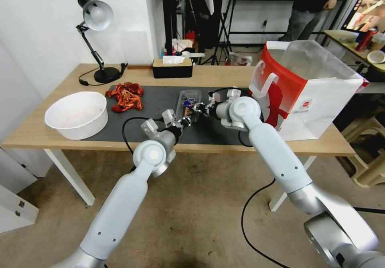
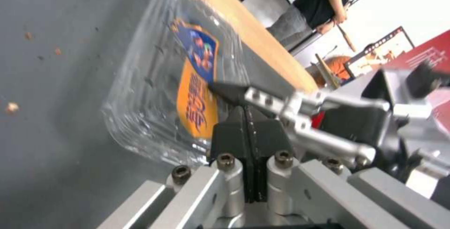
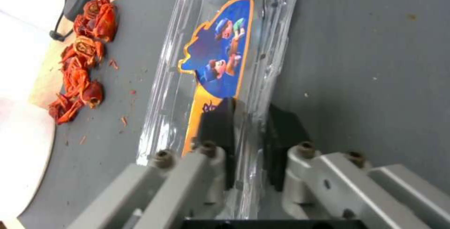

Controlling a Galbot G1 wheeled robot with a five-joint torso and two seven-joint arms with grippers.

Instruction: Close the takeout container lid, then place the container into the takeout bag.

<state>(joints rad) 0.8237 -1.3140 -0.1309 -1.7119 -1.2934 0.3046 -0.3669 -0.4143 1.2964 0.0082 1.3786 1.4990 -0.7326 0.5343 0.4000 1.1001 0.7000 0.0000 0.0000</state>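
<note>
You have the takeout container [image 1: 188, 100] lying flat on the dark mat [image 1: 156, 99], about mid-table, with both grippers meeting at its near end. Its clear lid [image 3: 220, 46] sits down over the tray, the blue-and-orange label showing through.

Your left gripper [image 2: 249, 116] reaches in from the near side; its black pads are pressed flat together with no gap, and they sit at the container's near edge, level with the label. The left wrist view does not let you tell whether any plastic is pinched between them. Your right gripper [image 3: 248, 130] comes in from the bag's side and straddles the container's edge: one pad lies over the label, the other on the outer side of the rim, with a narrow gap between them and the clear plastic running through it. You cannot tell whether the pads actually press the rim.

The two grippers are close to each other, so there is little room between them at that end. The takeout bag [image 1: 309, 87] stands upright at the table's right end, mouth open upward, its near wall just beside your right arm's wrist. To the left, the mat is open up to the red crayfish shells [image 1: 126, 96], and the white bowl [image 1: 77, 114] sits right beside them. The mat's near edge runs close to the table's [image 1: 224, 73] front edge.
</note>
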